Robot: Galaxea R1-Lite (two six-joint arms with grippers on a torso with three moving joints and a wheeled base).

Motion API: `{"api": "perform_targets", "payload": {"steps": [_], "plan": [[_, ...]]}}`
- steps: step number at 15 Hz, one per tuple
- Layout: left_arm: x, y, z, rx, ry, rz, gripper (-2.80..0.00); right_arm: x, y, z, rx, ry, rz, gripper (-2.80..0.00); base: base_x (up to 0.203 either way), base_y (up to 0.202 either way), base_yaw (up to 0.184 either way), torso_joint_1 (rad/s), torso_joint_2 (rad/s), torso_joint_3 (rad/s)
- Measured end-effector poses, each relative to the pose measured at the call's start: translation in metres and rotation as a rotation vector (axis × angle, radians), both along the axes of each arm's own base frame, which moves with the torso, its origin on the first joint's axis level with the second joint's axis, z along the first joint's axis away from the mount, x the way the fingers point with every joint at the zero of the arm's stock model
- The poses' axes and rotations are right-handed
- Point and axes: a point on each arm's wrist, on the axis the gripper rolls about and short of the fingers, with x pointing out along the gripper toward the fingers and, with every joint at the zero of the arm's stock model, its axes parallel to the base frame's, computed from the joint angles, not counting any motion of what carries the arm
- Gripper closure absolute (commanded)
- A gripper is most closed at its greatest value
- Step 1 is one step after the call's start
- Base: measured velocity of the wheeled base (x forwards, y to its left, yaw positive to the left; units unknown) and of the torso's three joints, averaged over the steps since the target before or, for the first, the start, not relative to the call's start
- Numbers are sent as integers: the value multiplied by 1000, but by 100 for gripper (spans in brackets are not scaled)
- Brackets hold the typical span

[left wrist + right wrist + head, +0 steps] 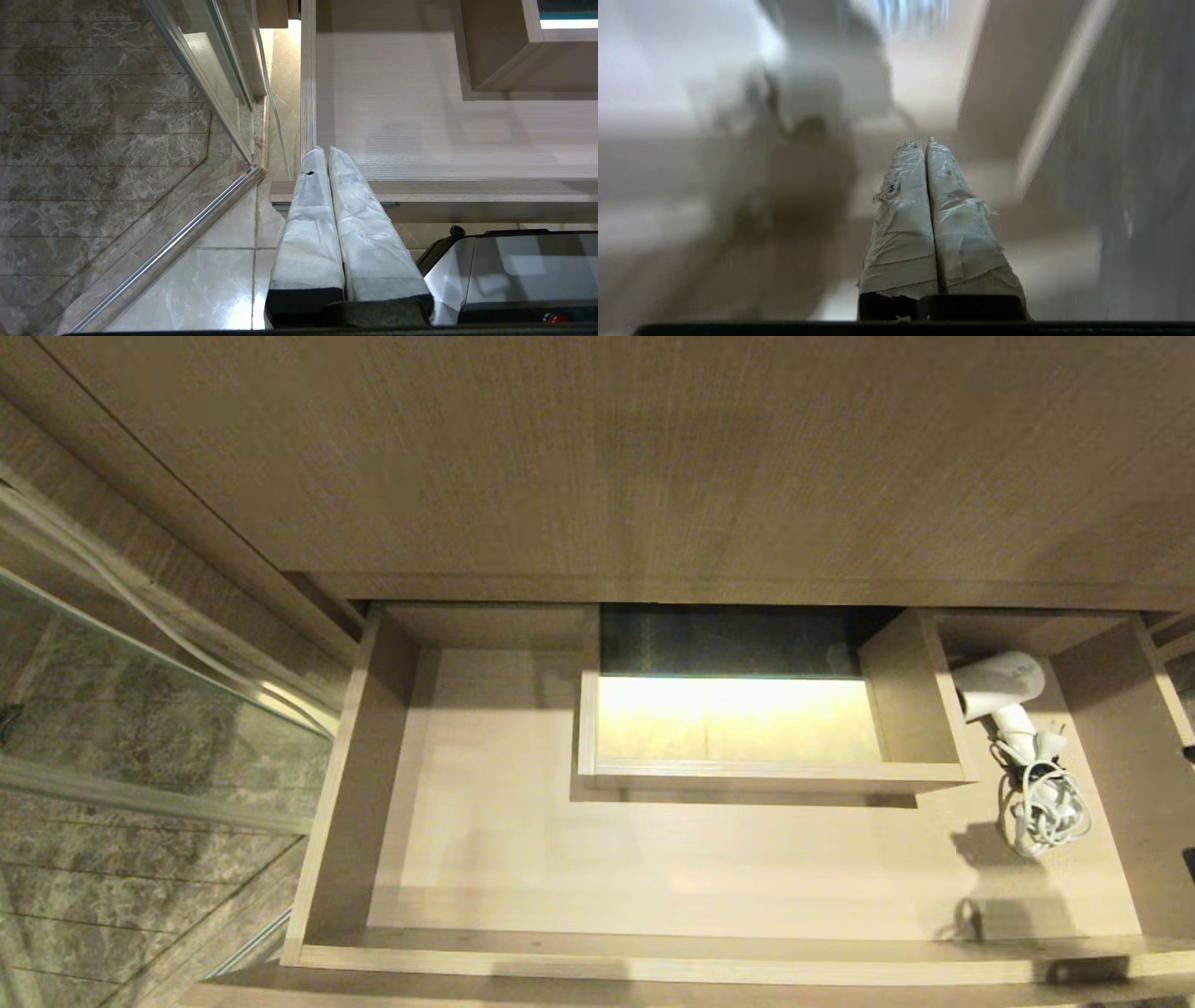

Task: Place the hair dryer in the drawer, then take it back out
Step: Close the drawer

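Observation:
The drawer stands pulled out, wide and shallow, with a pale floor. The white hair dryer lies at the drawer's far right end, its coiled cord and plug nearer the front. Neither arm shows in the head view. In the right wrist view my right gripper is shut with nothing between its taped fingers, and a blurred white shape lies beyond it. My left gripper is shut and empty, hanging by the drawer's front left corner.
A boxed cutout rises from the middle back of the drawer, just left of the dryer. A wood-grain top overhangs the back. A glass partition and a marble floor lie to the left. The robot's base is below the drawer front.

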Motion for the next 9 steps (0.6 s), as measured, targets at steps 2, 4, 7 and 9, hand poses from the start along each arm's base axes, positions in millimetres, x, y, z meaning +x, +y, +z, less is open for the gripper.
{"api": "perform_targets", "payload": {"steps": [2,4,7,9], "plan": [[0,0,0,0,0,0,0,-20,1,-10,-53,98,-120,0,0,0,0,0,0,0],[0,0,0,0,0,0,0,-33,3,-19,-68,151,-175,0,0,0,0,0,0,0],[0,0,0,0,0,0,0,-49,7,-33,-67,238,-221,0,0,0,0,0,0,0],[0,0,0,0,0,0,0,-59,10,-41,-67,312,-253,0,0,0,0,0,0,0]]}}
